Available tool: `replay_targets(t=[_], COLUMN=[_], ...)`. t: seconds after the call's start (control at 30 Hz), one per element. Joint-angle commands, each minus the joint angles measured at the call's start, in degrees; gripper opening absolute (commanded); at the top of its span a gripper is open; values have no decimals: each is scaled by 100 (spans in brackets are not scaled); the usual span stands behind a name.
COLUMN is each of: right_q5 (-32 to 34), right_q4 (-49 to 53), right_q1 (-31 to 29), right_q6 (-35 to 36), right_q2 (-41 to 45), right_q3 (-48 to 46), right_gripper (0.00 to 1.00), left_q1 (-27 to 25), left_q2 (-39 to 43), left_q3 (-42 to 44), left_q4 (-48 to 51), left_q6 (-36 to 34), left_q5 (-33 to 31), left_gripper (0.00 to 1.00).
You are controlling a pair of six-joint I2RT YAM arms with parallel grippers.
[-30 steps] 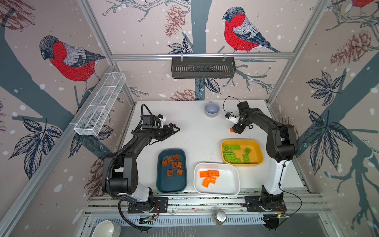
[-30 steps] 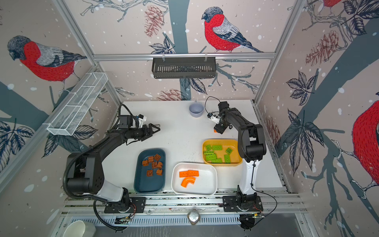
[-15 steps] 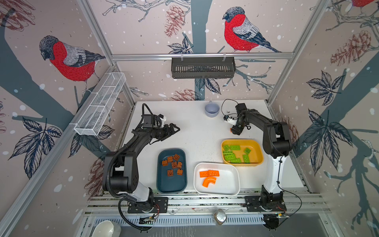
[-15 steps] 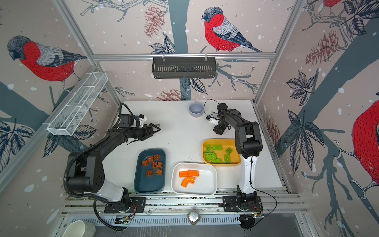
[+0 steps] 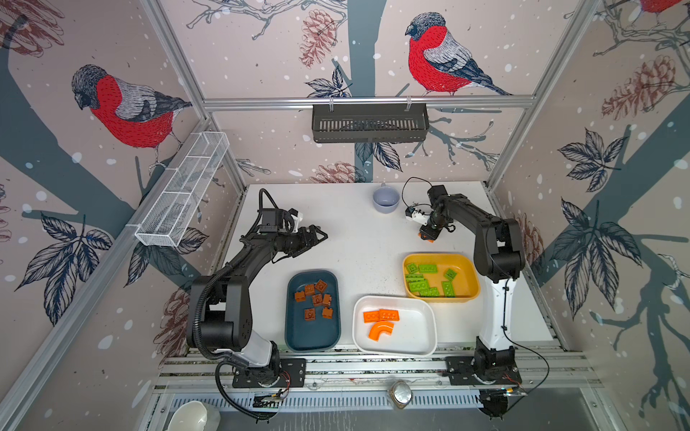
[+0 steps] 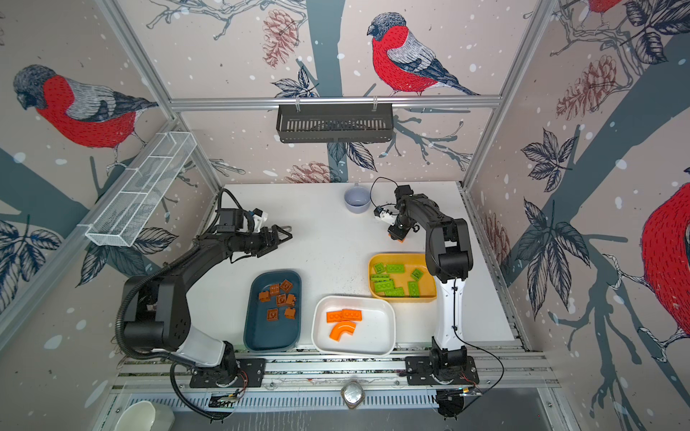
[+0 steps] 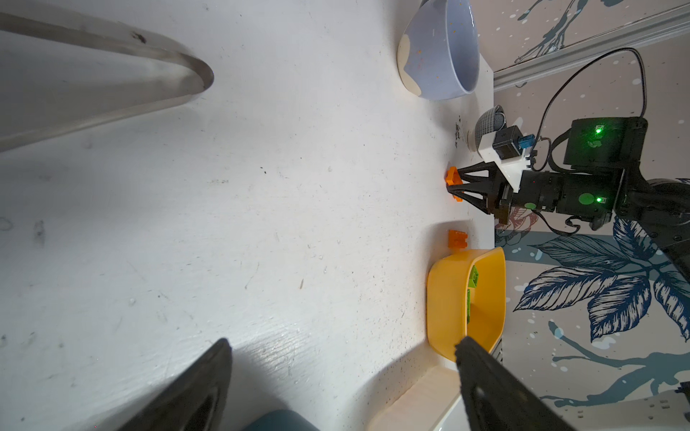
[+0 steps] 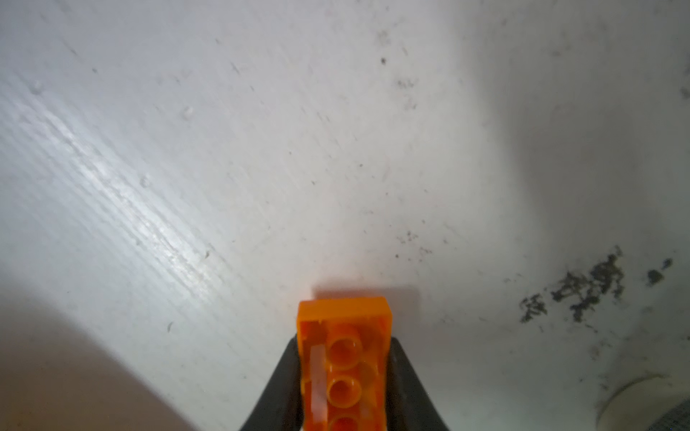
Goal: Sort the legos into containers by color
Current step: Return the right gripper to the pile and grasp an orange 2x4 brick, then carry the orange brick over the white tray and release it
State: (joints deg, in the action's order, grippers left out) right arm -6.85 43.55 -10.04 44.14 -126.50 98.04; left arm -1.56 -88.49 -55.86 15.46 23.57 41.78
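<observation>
- Legos are shown almost fully sorted in both top views: brown blocks (image 5: 315,298) are gathered in the teal tray (image 5: 313,336), two orange plates (image 5: 381,315) and an orange arch (image 5: 381,330) in the white tray (image 5: 414,328), and green plates (image 5: 425,281) in the yellow tray (image 5: 468,280). Little is left on the open table (image 5: 354,231) beyond two orange bricks by the right end effector (image 5: 427,235). That end effector is lowered to the table near the grey-lavender cup (image 5: 386,199), well apart from the white tray. The left end effector (image 5: 317,237) is held over the table, jaws spread wide and nothing between them.
- In the left wrist view, the right end effector (image 7: 453,184) is seen closed narrow on an orange brick (image 7: 452,177) at the table's far side. A second orange brick (image 7: 457,239) is pictured lying loose on the table, between that grip and the yellow tray (image 7: 448,298).
- In the right wrist view, the orange brick (image 8: 345,336) is clamped between the dark fingers (image 8: 276,392), its hollow underside turned to the camera. Its end is at or just above the table (image 8: 224,149); whether it is lifted cannot be told.
- Two orange pieces are judged to be outstanding. The gripped one is yet to be carried to the white tray, and the loose one is yet to be picked up.
</observation>
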Motion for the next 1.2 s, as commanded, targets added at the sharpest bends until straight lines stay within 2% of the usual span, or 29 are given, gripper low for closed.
replay_targets(t=[0.0, 0.13, 0.3, 0.6, 0.73, 0.97, 1.17], right_q5=[-52, -457, -685, -863, -849, -671, -688], right_q4=[280, 169, -95, -88, 48, 658, 839], right_q1=[-27, -129, -668, -2113, -2975, -4310, -4835], right_q6=[-126, -184, -270, -1143, -1611, -2316, -2420], right_q2=[12, 471, 1413, 3008, 3657, 4151, 4326], right_q3=[108, 135, -349, -1690, -2331, -3107, -3727], right_gripper=[28, 28, 28, 28, 29, 29, 29], left_q1=[-9, -8, -18, -236, -374, -422, -424], left_q2=[16, 37, 68, 191, 196, 235, 357], left_q3=[-49, -101, -101, -414, -390, -303, -247], left_q4=[48, 149, 112, 49, -78, -87, 50], left_q6=[-107, -152, -90, 50, 121, 38, -111], left_q5=[-63, -92, -29, 317, 461, 507, 394], left_gripper=[93, 93, 93, 93, 92, 92, 92])
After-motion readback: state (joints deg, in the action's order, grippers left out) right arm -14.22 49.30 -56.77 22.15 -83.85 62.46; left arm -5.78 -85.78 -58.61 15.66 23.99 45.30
